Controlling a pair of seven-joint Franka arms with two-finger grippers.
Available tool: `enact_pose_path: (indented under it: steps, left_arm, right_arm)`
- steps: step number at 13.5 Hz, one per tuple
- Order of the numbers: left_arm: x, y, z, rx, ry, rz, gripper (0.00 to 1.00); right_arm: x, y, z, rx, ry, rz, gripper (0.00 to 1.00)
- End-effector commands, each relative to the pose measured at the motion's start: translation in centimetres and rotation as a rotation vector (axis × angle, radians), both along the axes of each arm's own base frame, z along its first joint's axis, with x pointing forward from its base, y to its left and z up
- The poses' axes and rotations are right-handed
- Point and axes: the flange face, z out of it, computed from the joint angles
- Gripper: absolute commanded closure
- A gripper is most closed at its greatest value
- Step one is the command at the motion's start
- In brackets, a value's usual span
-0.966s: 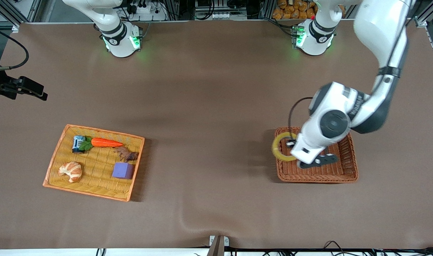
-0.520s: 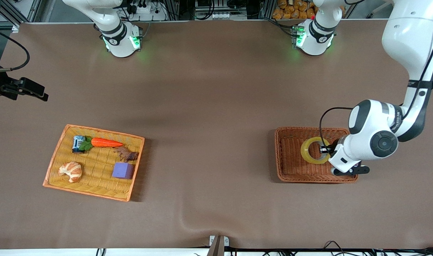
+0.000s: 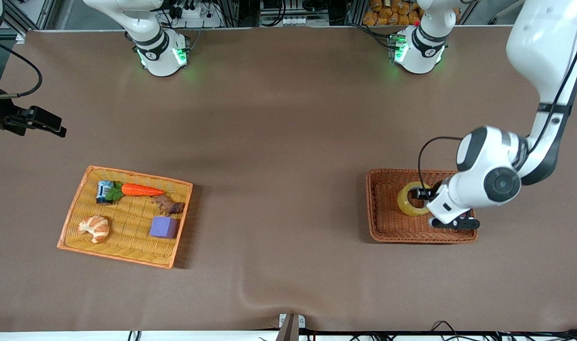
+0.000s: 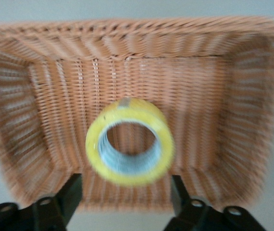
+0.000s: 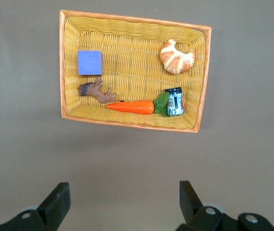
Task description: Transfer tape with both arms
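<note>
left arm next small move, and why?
Probably lift the left tool straight up, clear of the brown basket. Its fingers stand apart on either side of the tape, and none looks to touch it, so the tape seems already let go in the basket. The right tool waits open over the table beside the yellow basket.

We see a robotics lab: aluminium framing (image 3: 13,16) and a power strip (image 3: 189,10) along the frame's top, cables (image 3: 440,327) at the bottom, brown-covered table (image 3: 279,142).
</note>
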Motion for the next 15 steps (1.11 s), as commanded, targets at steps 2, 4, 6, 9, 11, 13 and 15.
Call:
enact_pose_path:
  steps: [2, 4, 6, 9, 11, 13, 15]
  left_arm:
    - [-3.1, -0.1, 14.8, 0.038, -0.09, -0.138, 0.0]
    - [-3.8, 2.0, 20.0, -0.054, -0.08, -0.099, 0.0]
    - [-5.2, 4.4, 23.3, -0.039, -0.076, -0.05, 0.0]
    - [-7.4, 4.6, 26.3, 0.002, -0.087, -0.039, 0.0]
    - [-8.2, 5.7, 27.5, 0.017, -0.093, -0.016, 0.0]
    - [-8.7, 5.6, 28.1, 0.024, -0.094, -0.011, 0.0]
    - [-8.9, 5.5, 28.3, 0.024, -0.098, -0.013, 0.0]
  right_arm:
    - [-1.0, 0.1, 0.3, 0.009, -0.01, -0.015, 0.0]
    - [-1.0, 0.1, 0.4, 0.009, -0.01, -0.017, 0.0]
    - [-1.0, 0.1, 0.5, 0.009, -0.009, -0.015, 0.0]
    - [-1.0, 0.4, 0.6, 0.008, -0.01, -0.013, 0.0]
    - [-1.0, 0.4, 0.7, 0.008, -0.01, -0.015, 0.0]
    - [-1.2, 0.3, 0.9, 0.008, -0.005, -0.016, 0.0]
    - [-1.1, 0.3, 1.1, 0.008, -0.012, -0.016, 0.0]
